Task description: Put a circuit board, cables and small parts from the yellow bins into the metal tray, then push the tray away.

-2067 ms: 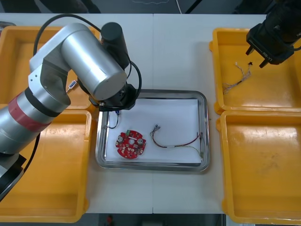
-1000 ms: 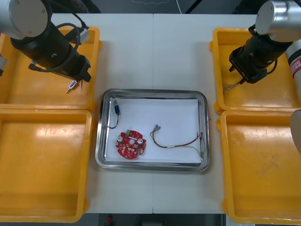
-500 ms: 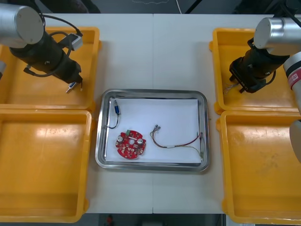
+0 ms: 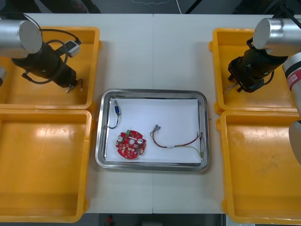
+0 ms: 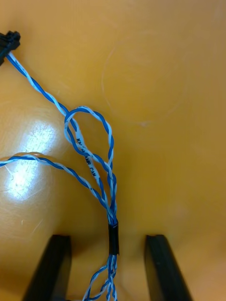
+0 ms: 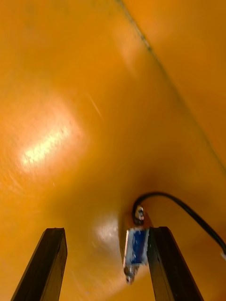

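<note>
front view. the metal tray [image 4: 153,92] sits mid-counter [image 4: 155,47] and holds a red circuit board [image 4: 131,144], a red and yellow cable [image 4: 178,142] and a small metal part [image 4: 115,107] on a black lead. the left pincer [image 4: 75,87] is low in the far yellow bin [image 4: 91,56] left of the tray. two seconds earlier it hung over the tray's far-left corner, so that part counts as delivered and a further pick seems under way. the right pincer [image 4: 237,87], earlier high above the far bin right of the tray [image 4: 217,52], has come down to that bin's floor.

right wrist view. the fingers stand apart, straddling the twisted blue and white cable [image 5: 89,164] at its black sleeve; nothing is clamped. closing here would likely take the cable, a kind not yet in the tray.

left wrist view. the fingers stand apart on the bin floor. a second small metal part [image 6: 135,244], blue-bodied with a black lead, lies between them against one finger. since half a second earlier both pincers have shifted only slightly.
</note>
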You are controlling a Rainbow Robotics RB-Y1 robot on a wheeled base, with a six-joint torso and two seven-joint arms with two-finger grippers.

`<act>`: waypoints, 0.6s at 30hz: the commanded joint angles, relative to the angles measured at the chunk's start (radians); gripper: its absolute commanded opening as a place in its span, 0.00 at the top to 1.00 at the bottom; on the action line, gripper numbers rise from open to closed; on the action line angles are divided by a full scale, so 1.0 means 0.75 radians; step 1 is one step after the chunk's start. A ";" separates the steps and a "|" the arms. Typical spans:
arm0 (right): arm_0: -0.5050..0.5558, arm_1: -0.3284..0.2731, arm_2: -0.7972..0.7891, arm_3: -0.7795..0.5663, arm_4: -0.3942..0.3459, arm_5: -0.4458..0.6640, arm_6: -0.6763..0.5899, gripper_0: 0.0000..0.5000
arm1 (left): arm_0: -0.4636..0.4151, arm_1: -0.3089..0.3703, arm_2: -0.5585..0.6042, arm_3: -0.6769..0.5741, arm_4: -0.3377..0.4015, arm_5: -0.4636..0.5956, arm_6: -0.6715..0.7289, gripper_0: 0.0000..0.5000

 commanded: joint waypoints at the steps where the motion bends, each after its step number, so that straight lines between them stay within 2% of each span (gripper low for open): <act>1: 0.033 0.028 0.022 -0.019 -0.020 0.006 -0.088 1.00 | -0.025 0.040 -0.060 -0.017 0.004 -0.057 0.016 0.00; 12: 0.033 0.024 0.009 -0.073 -0.006 0.046 -0.088 1.00 | 0.018 0.040 -0.064 -0.017 0.027 -0.093 0.018 0.00; 14: 0.033 0.016 0.003 -0.113 0.004 0.077 -0.088 1.00 | 0.024 0.038 -0.064 -0.019 0.029 -0.093 0.016 0.00; 18: 0.035 -0.025 -0.021 -0.279 0.027 0.241 -0.079 1.00 | 0.056 0.038 -0.064 -0.017 0.033 -0.124 0.016 0.00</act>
